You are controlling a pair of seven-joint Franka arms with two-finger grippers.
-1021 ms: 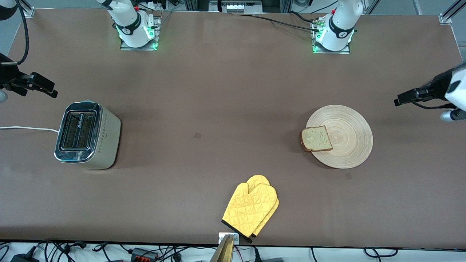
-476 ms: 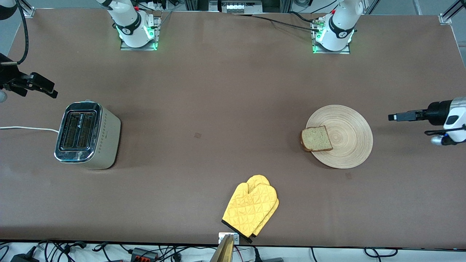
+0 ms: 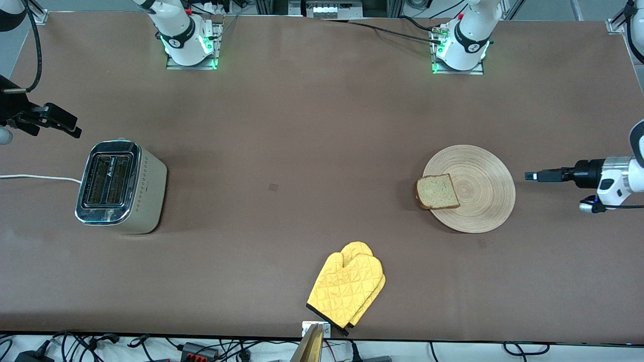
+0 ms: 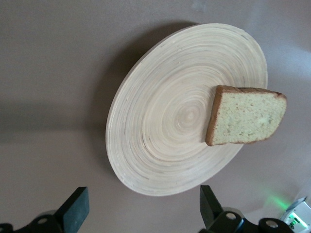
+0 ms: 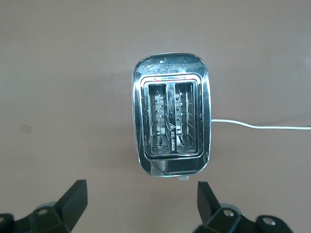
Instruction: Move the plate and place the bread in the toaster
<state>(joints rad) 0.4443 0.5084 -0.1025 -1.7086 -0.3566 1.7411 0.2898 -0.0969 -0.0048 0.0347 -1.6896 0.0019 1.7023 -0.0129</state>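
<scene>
Yellow oven mitt (image 3: pixel 347 286) lies between toaster (image 3: pixel 121 187) and plate (image 3: pixel 473 188), nearer the camera.

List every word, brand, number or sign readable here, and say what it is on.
Toaster: a small triangle mark with a line of lettering between the slots, too small to read.
Arm bases: a round black emblem on each, not readable.
Plate, bread, mitt: no text.
Nothing can be quoted.

A brown table (image 3: pixel 322 125) fills the frame. Along the bottom edge, black cables (image 3: pixel 211 348) lie on a white floor strip. Aluminium framing (image 3: pixel 623 15) shows at the upper right corner.
</scene>
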